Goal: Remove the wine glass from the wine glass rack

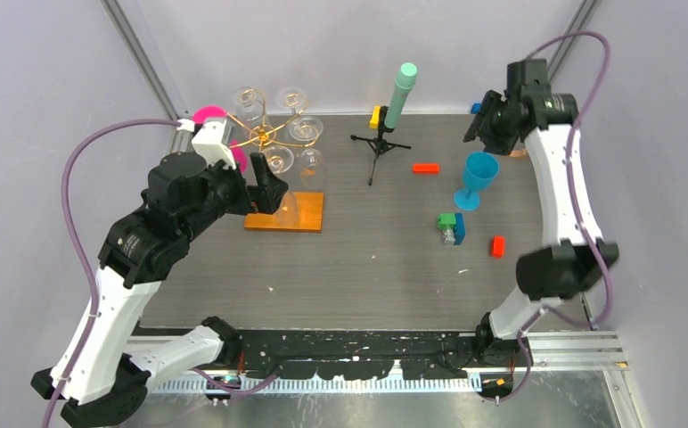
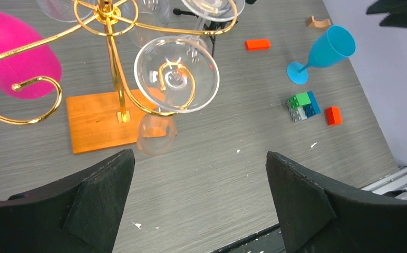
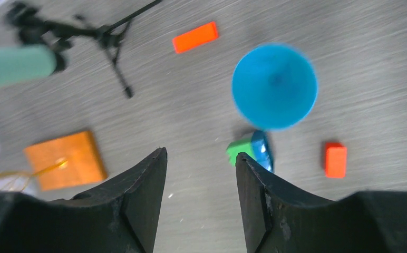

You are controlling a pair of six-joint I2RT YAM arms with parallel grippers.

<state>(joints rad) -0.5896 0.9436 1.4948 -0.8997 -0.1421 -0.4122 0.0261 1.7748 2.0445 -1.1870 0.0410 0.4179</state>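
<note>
The wine glass rack is a gold scroll stand on an orange wooden base at the back left. Several clear wine glasses hang upside down from it. In the left wrist view one clear wine glass hangs foot up from a scroll, ahead of my left gripper, which is wide open and empty. That left gripper hovers at the rack's near side. A blue wine glass stands upright on the table to the right. My right gripper is open and empty above it, with the blue wine glass seen from above.
A black tripod with a mint-green cylinder stands at the back centre. Red bricks and a green-blue brick stack lie near the blue glass. A pink object sits at the left side of the rack.
</note>
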